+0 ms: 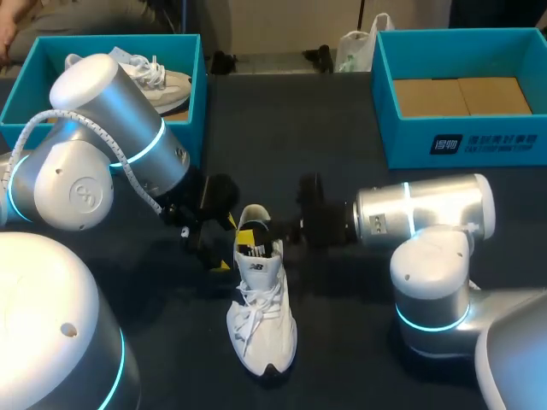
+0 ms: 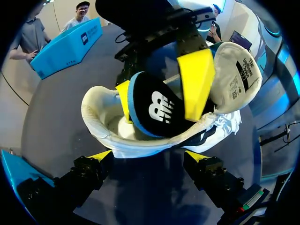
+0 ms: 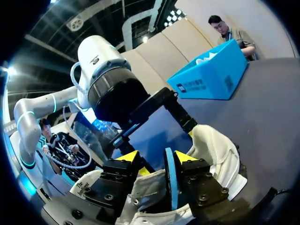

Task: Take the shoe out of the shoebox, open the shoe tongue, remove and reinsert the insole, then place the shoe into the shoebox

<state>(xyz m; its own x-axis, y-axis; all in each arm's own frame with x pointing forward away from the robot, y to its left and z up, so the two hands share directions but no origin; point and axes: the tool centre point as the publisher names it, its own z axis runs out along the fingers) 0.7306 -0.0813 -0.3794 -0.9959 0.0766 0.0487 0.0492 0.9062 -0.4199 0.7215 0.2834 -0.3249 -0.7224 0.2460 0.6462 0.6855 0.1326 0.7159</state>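
Note:
A white shoe (image 1: 261, 316) lies on the dark table, toe toward me. Its black insole (image 1: 255, 246) with a blue edge stands upright in the shoe's opening. My right gripper (image 1: 273, 237) reaches in from the right, its yellow fingers either side of the insole (image 3: 169, 180). In the right wrist view one finger (image 3: 185, 157) lies against the insole and the other (image 3: 129, 157) stands clear, so that gripper (image 3: 157, 157) is still closing. My left gripper (image 2: 149, 157) is open, its tips just left of the heel (image 2: 101, 119). The tongue (image 2: 236, 77) is folded back.
A blue shoebox (image 1: 192, 94) at the back left holds a second white shoe (image 1: 158, 81). Another blue shoebox (image 1: 461, 141) at the back right shows a brown cardboard bottom. Bare dark table lies between the boxes and in front of the shoe.

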